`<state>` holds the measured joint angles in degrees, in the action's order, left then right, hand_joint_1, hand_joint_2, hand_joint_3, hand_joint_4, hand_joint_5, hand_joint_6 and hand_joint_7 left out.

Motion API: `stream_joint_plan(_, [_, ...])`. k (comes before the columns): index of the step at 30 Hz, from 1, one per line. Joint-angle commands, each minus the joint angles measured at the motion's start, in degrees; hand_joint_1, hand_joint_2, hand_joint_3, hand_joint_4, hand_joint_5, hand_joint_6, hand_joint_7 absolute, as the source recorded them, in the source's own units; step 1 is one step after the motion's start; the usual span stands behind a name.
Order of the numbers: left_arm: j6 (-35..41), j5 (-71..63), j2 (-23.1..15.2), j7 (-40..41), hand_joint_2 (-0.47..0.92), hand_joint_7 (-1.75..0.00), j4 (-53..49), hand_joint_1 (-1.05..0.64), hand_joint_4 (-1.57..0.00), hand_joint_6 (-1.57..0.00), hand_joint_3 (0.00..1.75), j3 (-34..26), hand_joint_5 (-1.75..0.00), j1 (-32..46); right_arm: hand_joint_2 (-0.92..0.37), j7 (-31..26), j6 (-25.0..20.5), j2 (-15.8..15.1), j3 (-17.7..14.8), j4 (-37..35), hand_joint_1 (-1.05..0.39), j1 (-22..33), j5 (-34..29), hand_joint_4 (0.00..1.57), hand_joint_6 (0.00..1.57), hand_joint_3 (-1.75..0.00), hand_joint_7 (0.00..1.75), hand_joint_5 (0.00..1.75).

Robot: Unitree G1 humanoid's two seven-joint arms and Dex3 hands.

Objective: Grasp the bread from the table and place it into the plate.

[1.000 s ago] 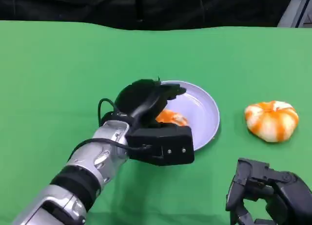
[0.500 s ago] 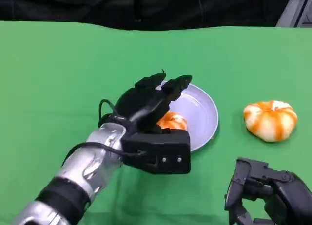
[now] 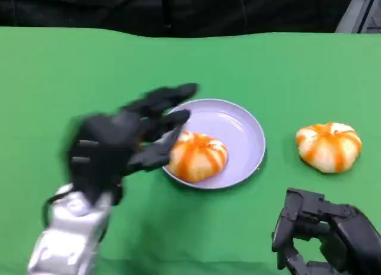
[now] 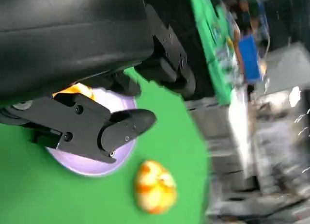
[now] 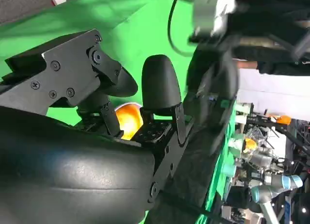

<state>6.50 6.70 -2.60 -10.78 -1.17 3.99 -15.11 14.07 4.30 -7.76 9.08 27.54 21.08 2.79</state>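
Green table (image 3: 71,61): my left hand (image 3: 122,141), fingers spread and empty, sits beside the plate (image 3: 247,138) holding one bread (image 3: 197,156); second bread (image 3: 330,146) lies nearer my right hand (image 3: 324,236), fingers curled, empty.

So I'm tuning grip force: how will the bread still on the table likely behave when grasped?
The bread on the table looks puffy and domed, so probably soft and light, denting under a hard squeeze. Its rounded shape may roll or scoot if nudged sideways. The glossy crust could be slightly slippery.
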Motion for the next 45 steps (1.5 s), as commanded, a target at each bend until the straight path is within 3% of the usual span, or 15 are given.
stream_joint_plan(1, [6.93, 6.89, -1.81, -2.95, 0.75, -0.13, 6.34, 0.04, -0.84, -0.84, 0.96, -4.16, -0.25, 2.98, -0.65, -0.27, -0.47, -0.09, -0.62, -0.83, -0.03, -0.79, 0.64, 0.75, 0.72, -1.01, 1.5, 1.75])
stream_joint_plan(2, [10.34, 11.16, -2.81, -4.41, 0.66, -0.86, 9.15, -0.01, -0.94, -0.93, 1.16, -6.64, -1.09, 4.73, -0.65, -0.34, -0.63, 0.01, -0.73, -1.34, -0.02, -1.23, 0.71, 0.75, 0.72, -1.0, 1.49, 1.75])
stream_joint_plan(3, [13.0, 14.21, -3.55, -5.39, 0.63, -1.22, 11.25, -0.02, -0.95, -0.89, 1.23, -8.37, -1.41, 5.93, -0.65, -0.38, -0.72, 0.1, -0.81, -1.69, -0.02, -1.54, 0.75, 0.75, 0.72, -1.0, 1.49, 1.75])
stream_joint_plan(5, [18.11, 23.16, -7.79, -11.74, 0.6, -1.61, 17.15, -0.01, -0.95, -0.8, 1.29, -14.13, -1.68, 16.61, -0.66, 0.04, 0.47, 0.09, -1.85, -5.6, -0.01, -4.12, 1.18, 0.74, 0.72, -0.99, 1.48, 1.75])
stream_joint_plan(6, [18.89, 25.99, -8.97, -14.38, 0.6, -1.68, 18.37, 0.0, -0.95, -0.78, 1.29, -15.88, -1.71, 20.19, -0.66, 0.29, 1.13, 0.02, -2.25, -7.08, 0.0, -5.02, 1.32, 0.73, 0.72, -0.99, 1.48, 1.75])
stream_joint_plan(10, [16.48, 29.95, -10.14, -20.84, 0.61, -1.74, 17.23, -0.01, -0.95, -0.75, 1.29, -18.03, -1.74, 26.19, -0.66, 1.01, 2.54, -0.38, -3.69, -10.37, 0.0, -6.87, 1.56, 0.73, 0.73, -0.97, 1.46, 1.75])
stream_joint_plan(16, [10.98, 30.91, -10.24, -26.72, 0.56, -1.75, 12.47, -0.03, -0.97, -0.79, 1.33, -19.95, -1.75, 27.77, -0.63, 2.29, 5.27, -1.06, -5.19, -13.56, 0.01, -8.11, 1.82, 0.75, 0.75, -1.0, 1.45, 1.75])
stream_joint_plan(20, [9.79, 31.04, -10.42, -27.36, 0.58, -1.75, 11.46, -0.05, -0.98, -0.78, 1.29, -20.27, -1.75, 27.62, -0.61, 2.52, 6.33, -1.07, -5.39, -14.32, 0.01, -8.25, 1.75, 0.75, 0.76, -1.05, 1.45, 1.75])
stream_joint_plan(28, [7.5, 30.09, -10.32, -28.32, 0.62, -1.75, 10.29, -0.02, -0.96, -0.77, 1.22, -19.72, -1.75, 27.58, -0.58, 2.76, 3.77, -1.15, -5.59, -11.51, 0.03, -6.83, 3.21, 0.76, 0.77, -1.11, 1.46, 1.75])
stream_joint_plan(45, [9.63, 30.17, -11.31, -25.9, 0.6, -1.75, 10.72, -0.01, -0.97, -0.77, 1.24, -20.0, -1.75, 26.63, -0.59, 2.78, 2.68, -1.32, -5.61, -9.87, 0.03, -6.18, 3.14, 0.77, 0.77, -1.12, 1.48, 1.75])
